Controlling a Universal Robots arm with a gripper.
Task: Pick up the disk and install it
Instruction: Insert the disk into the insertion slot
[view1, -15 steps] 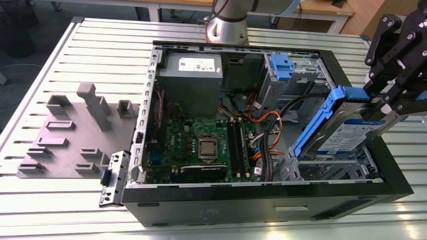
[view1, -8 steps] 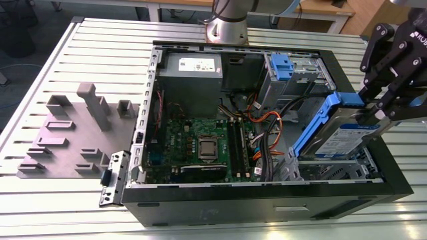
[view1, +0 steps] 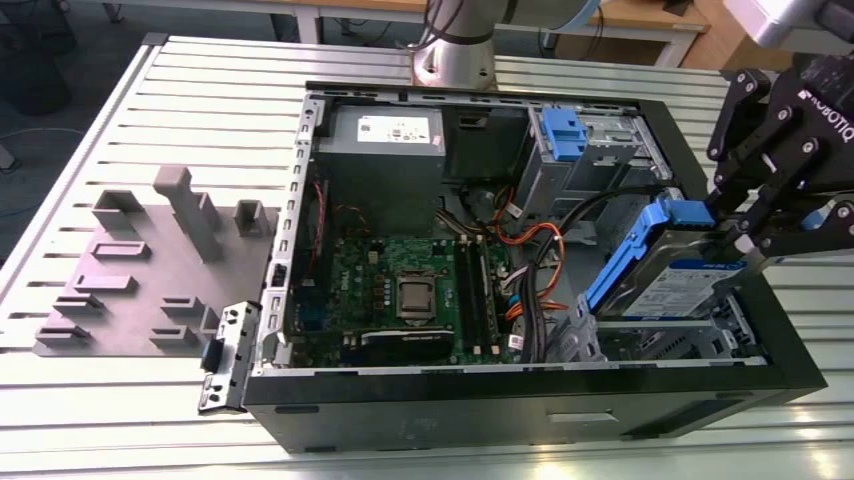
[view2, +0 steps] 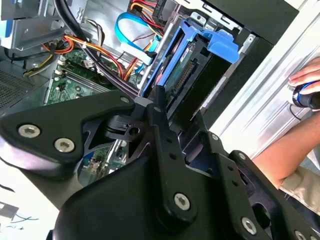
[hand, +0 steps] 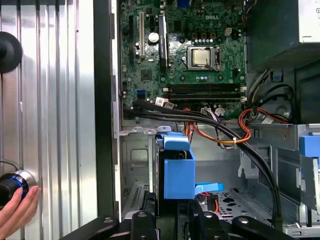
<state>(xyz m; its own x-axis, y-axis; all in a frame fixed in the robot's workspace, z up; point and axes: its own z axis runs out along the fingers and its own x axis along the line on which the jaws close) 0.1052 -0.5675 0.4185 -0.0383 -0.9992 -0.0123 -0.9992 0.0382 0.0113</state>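
Observation:
The disk (view1: 667, 278) is a silver-grey drive with a white-and-blue label in a blue plastic carrier. It hangs tilted over the drive bay at the exterior view's right, inside the open computer case (view1: 534, 405), with its lower end down among the bay's metal walls. My gripper (view1: 731, 238) is shut on its raised end, just below the blue tab. In the second wrist view the disk (view2: 192, 67) shows its connector edge beyond my black fingers (view2: 159, 102). In the first wrist view the blue carrier (hand: 177, 170) stands between the gripper's (hand: 172, 216) links.
A grey power-supply box (view1: 384, 150) and another blue drive carrier (view1: 563, 135) sit at the case's far side, and the green motherboard (view1: 400, 295) lies in the middle. Black and orange cables (view1: 534, 250) run beside the bay. A grey fixture plate (view1: 147, 270) lies outside. A person's hand (hand: 15, 210) rests nearby.

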